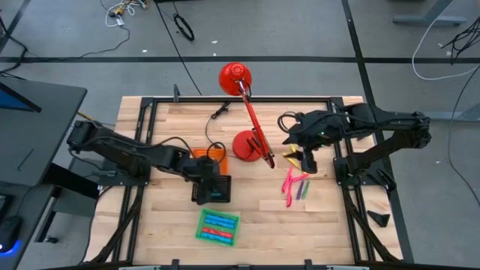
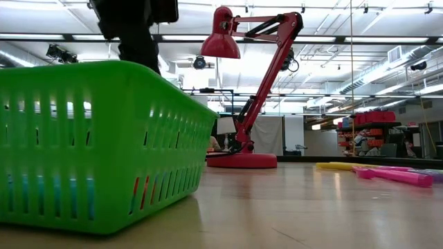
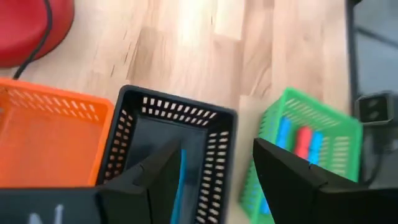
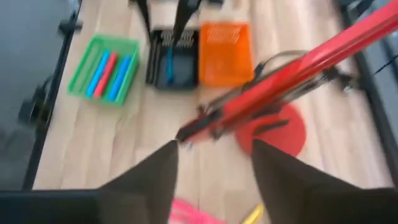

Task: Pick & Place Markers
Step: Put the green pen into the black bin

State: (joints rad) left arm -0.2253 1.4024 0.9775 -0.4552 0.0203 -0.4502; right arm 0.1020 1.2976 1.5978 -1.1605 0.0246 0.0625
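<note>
Loose pink, yellow and green markers lie flat on the wood near the table's right side; the low view shows them as yellow and pink sticks. My right gripper hovers open just beyond them, and a pink marker shows between its fingers. My left gripper is open above the black tray, with one blue marker lying inside. The green tray holds blue and red markers.
The orange tray sits against the black tray's far side. A red desk lamp stands mid-table, with its round base and long arm close to my right gripper. Bare wood lies between the trays and the loose markers.
</note>
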